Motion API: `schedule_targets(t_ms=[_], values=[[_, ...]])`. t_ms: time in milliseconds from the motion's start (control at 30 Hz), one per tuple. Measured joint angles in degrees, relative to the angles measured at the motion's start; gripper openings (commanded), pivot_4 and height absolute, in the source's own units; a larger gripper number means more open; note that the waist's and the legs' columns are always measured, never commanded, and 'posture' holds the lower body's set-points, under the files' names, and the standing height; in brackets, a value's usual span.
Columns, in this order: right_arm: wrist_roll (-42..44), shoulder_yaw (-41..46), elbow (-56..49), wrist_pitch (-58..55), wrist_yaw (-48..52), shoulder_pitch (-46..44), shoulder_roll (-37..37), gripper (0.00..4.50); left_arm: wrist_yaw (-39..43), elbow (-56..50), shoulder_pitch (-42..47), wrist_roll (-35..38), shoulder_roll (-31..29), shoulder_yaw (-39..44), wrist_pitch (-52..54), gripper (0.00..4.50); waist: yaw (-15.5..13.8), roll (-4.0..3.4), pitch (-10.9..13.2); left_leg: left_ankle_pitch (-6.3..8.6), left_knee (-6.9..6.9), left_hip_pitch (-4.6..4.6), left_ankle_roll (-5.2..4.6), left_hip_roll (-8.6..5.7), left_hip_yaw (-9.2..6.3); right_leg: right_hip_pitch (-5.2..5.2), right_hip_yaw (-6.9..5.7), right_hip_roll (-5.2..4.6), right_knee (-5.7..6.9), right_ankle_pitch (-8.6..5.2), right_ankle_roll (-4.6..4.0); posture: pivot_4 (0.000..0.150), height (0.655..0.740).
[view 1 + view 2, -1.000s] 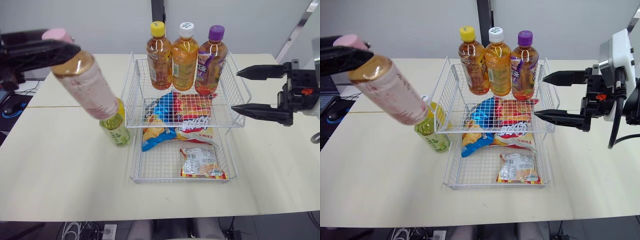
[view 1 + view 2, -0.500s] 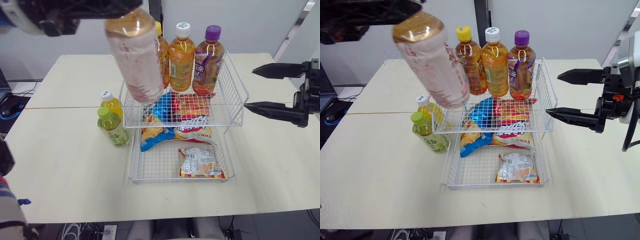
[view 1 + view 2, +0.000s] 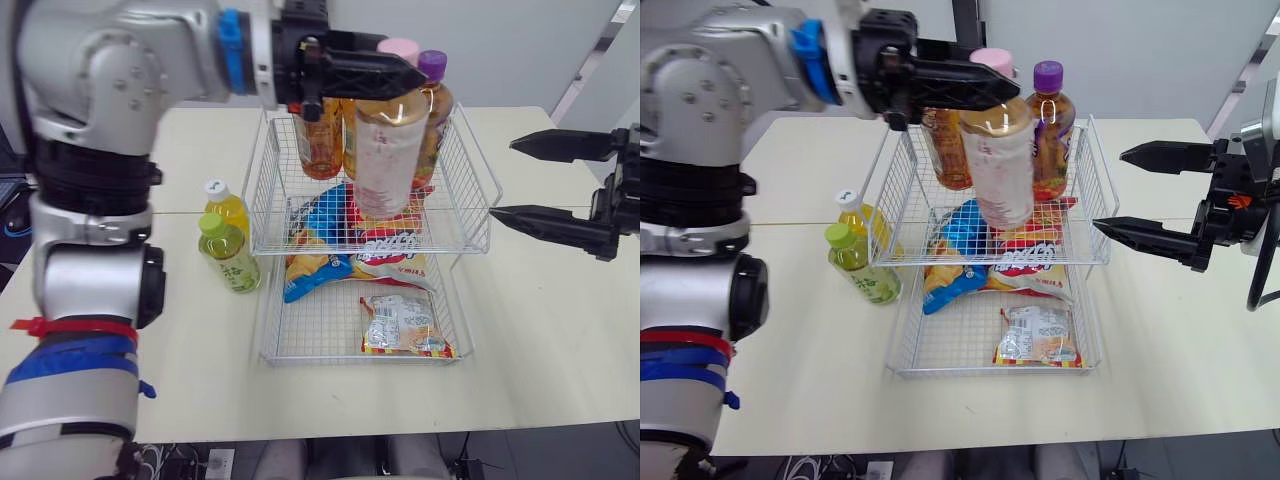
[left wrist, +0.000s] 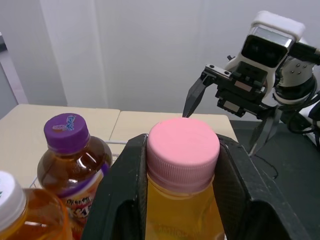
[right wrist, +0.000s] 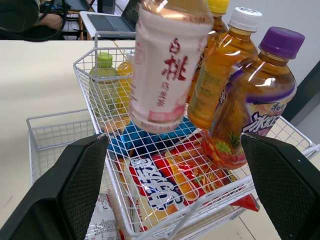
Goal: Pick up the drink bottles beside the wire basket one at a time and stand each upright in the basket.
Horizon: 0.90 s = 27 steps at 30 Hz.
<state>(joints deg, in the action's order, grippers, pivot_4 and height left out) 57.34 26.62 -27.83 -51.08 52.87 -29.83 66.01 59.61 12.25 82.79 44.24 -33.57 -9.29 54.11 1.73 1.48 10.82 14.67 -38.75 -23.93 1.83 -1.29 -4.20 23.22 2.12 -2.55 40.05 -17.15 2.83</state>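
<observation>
My left gripper (image 3: 398, 64) is shut on the pink cap of a pink-labelled tea bottle (image 3: 384, 150). The bottle hangs almost upright over the upper tier of the wire basket (image 3: 474, 168), its base just above the snack bags (image 3: 355, 215). Behind it stand a yellow-capped bottle (image 3: 316, 140), a white-capped one (image 5: 216, 75) and a purple-capped one (image 3: 434, 90) along the tier's back. A white-capped yellow bottle (image 3: 228, 208) and a green bottle (image 3: 229, 256) stand upright on the table left of the basket. My right gripper (image 3: 552, 180) hovers open to the right of the basket.
The basket's lower tier (image 3: 320, 340) holds more snack packets (image 3: 400, 325). The cream table (image 3: 150, 330) has bare room in front and to both sides. A laptop (image 5: 112, 22) lies on a far desk.
The left arm has swung the pink-capped bottle rightward, from tilted over the basket's left edge to nearly upright over the upper tier. The right gripper has barely moved.
</observation>
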Motion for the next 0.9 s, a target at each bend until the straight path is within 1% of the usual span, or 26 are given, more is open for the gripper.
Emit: schedule_targets(t_ms=[167,333,500,567,600,833,900], values=[[1.9,2.0,-1.0,-0.6,-1.0,0.5,0.1,4.50,0.1,6.3,0.1,-6.9,6.6,-1.9,-4.6,1.39,0.0,0.00,0.0,0.00,0.01,-0.01,0.00,-0.02,0.02,0.00,0.00,0.00,-0.01,0.01,0.01,0.150,0.7400],[2.8,2.8,-1.3,-0.8,-2.2,1.6,0.2,4.50,0.6,10.8,1.5,-11.7,11.1,-2.5,-8.6,1.39,-0.1,0.00,0.0,0.00,0.00,-0.01,-0.01,-0.03,0.02,0.00,0.00,-0.01,-0.02,0.01,0.03,0.150,0.7400],[3.5,3.0,-2.3,-0.8,-3.2,1.7,0.3,4.50,1.0,14.3,2.7,-13.3,13.8,-1.5,-9.5,1.39,-0.1,0.00,0.0,0.01,0.00,0.00,-0.01,-0.03,0.02,-0.02,0.00,0.00,-0.02,0.03,0.05,0.150,0.7400],[3.5,3.0,-2.3,-0.8,-3.4,1.8,0.3,4.50,1.2,15.0,2.8,-13.4,14.0,-0.8,-9.2,2.10,0.0,0.00,0.0,0.01,0.00,0.01,-0.01,-0.02,0.02,-0.02,0.00,0.00,-0.02,0.03,0.05,0.150,0.7400],[3.5,3.0,-2.3,-0.8,-3.4,1.8,0.3,4.50,1.2,15.2,2.8,-13.6,14.1,-0.6,-9.2,2.23,0.0,0.00,0.0,0.01,0.00,0.01,-0.01,-0.02,0.02,-0.02,0.00,0.00,-0.02,0.03,0.05,0.150,0.7400],[3.4,3.0,-2.2,-0.4,-3.5,1.8,0.4,4.50,2.5,14.7,3.6,-14.2,12.7,1.8,-8.2,4.44,0.0,0.00,0.0,0.00,0.00,0.01,-0.01,-0.02,0.01,-0.02,0.00,0.00,-0.02,0.03,0.05,0.150,0.7400],[3.1,3.0,-2.1,-0.2,-3.3,1.8,0.5,4.50,2.7,14.2,3.7,-14.1,12.1,2.5,-8.0,4.47,0.0,0.00,0.0,0.00,0.00,0.01,-0.01,-0.02,0.02,-0.02,0.00,0.00,-0.02,0.03,0.05,0.150,0.7400]])
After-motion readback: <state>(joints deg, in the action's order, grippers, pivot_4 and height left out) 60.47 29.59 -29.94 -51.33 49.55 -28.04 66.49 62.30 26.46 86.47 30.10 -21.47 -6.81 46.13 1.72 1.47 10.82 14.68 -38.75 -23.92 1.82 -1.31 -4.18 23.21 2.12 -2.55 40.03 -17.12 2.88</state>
